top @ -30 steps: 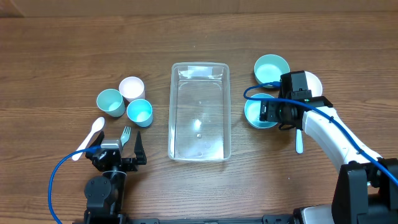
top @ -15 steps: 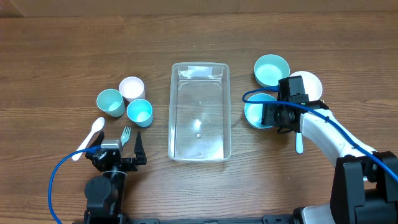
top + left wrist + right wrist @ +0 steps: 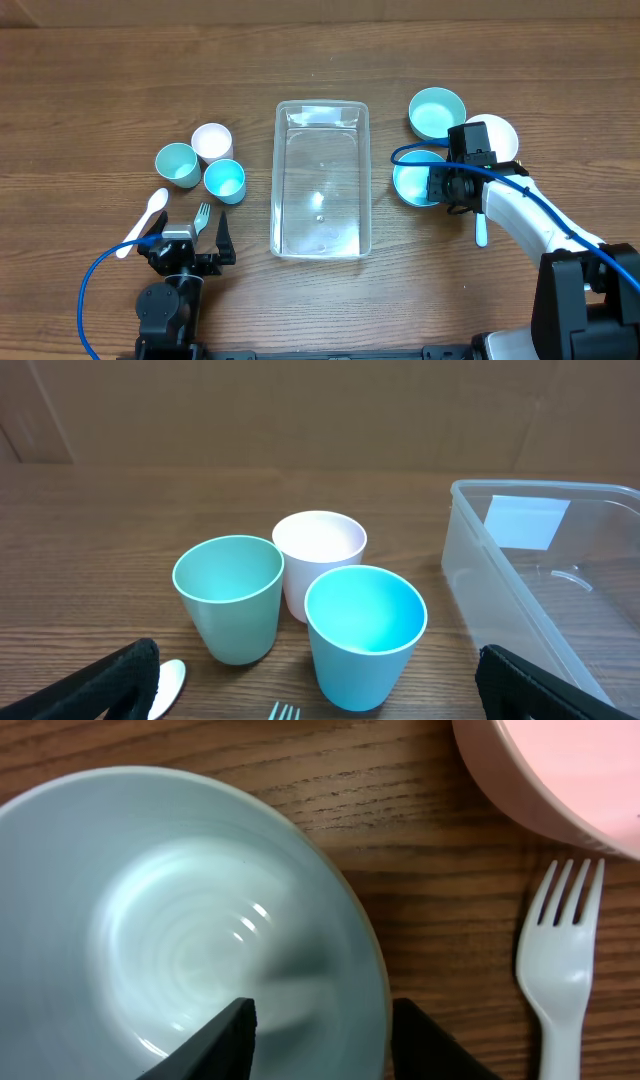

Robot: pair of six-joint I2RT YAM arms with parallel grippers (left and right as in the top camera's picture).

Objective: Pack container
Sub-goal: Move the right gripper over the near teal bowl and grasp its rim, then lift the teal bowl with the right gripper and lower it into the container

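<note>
The clear rectangular container (image 3: 321, 180) lies empty mid-table; its left wall shows in the left wrist view (image 3: 560, 580). My right gripper (image 3: 437, 185) is down over a teal bowl (image 3: 410, 182) just right of the container. In the right wrist view the right gripper (image 3: 322, 1010) straddles that bowl's (image 3: 180, 920) right rim, one finger inside and one outside. The inner finger is still off the rim. My left gripper (image 3: 196, 232) rests wide open at the near left with nothing between its fingers; in its own view the left gripper (image 3: 315, 660) faces three cups.
A second teal bowl (image 3: 437, 112) and a white bowl (image 3: 497, 135) sit behind the right gripper, and a white fork (image 3: 565, 960) lies beside it. Left of the container stand a green cup (image 3: 176, 163), white cup (image 3: 212, 142) and teal cup (image 3: 224, 180), with a white spoon (image 3: 148, 215) and a teal fork (image 3: 202, 215).
My right gripper has moved slightly down over the teal bowl and its fingers have narrowed around the rim. The left arm has not moved.
</note>
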